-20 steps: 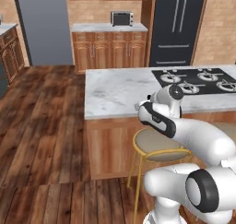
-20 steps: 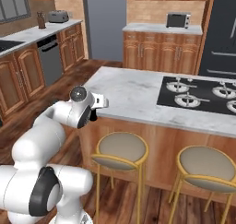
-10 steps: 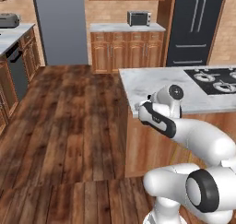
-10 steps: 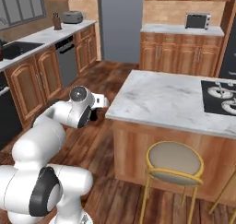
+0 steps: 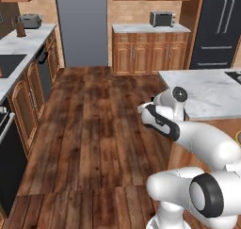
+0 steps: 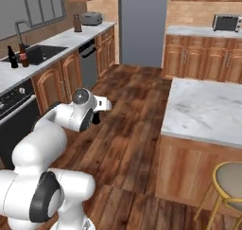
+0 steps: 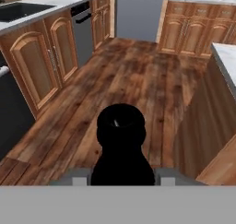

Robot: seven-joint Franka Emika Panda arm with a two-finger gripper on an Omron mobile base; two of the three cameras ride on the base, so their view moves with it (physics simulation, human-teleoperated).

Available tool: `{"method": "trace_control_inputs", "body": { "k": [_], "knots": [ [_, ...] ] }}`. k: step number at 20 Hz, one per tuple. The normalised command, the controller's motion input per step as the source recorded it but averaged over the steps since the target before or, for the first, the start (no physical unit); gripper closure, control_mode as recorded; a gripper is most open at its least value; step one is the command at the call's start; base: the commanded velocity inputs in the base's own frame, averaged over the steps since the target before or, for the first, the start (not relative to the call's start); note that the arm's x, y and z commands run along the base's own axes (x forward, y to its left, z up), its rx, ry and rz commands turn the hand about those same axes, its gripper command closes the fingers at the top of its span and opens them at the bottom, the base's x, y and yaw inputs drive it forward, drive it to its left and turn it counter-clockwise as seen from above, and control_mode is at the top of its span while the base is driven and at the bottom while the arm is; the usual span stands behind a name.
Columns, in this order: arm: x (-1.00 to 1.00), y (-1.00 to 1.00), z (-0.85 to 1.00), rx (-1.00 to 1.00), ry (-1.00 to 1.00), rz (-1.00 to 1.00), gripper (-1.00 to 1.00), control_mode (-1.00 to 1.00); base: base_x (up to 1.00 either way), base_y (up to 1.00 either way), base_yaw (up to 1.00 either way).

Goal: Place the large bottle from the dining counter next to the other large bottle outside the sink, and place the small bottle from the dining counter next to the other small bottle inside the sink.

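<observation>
My gripper [image 7: 122, 174] is shut on a small dark bottle [image 7: 120, 142], which I see from its cap end over the wooden floor. In the right base view the gripper [image 6: 98, 110] hangs in the aisle between the dining counter [image 6: 208, 108] and the cabinets. The sink [image 6: 41, 53] lies in the far left worktop under a curved faucet [image 6: 19, 28]. Two tall bottles stand side by side on the worktop next to the sink: a black bottle [image 6: 10, 57] and a brown red-labelled bottle [image 6: 22, 55]. The sink's inside is partly visible from here.
Wooden cabinets [image 7: 39, 61] and a dishwasher [image 6: 89, 63] line the left side. A black oven front [image 6: 14, 118] stands near my base. A stool [image 6: 229, 179] sits by the dining counter's near side. Open wooden floor [image 5: 99, 115] runs ahead toward the tall grey door [image 5: 82, 25].
The whole scene has slid right: the base has moved left away from the dining counter, bringing the sink worktop into view. The arm holds the same pose, with the bottle still gripped.
</observation>
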Motion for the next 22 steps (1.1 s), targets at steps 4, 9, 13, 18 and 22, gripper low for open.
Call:
{"method": "trace_control_inputs", "body": {
  "k": [4,9,13,18,22],
  "knots": [
    [0.0,0.0,0.0,0.0,0.0,0.0,1.0,1.0,0.77,0.68,0.01],
    [0.0,0.0,0.0,0.0,0.0,0.0,1.0,1.0,0.98,0.21,0.0],
    [0.0,0.0,0.0,0.0,0.0,0.0,1.0,1.0,1.0,0.02,0.03],
    [0.0,0.0,0.0,0.0,0.0,0.0,1.0,1.0,1.0,0.0,0.12],
    [0.0,0.0,0.0,0.0,0.0,0.0,1.0,1.0,1.0,0.02,0.21]
  ]
}}
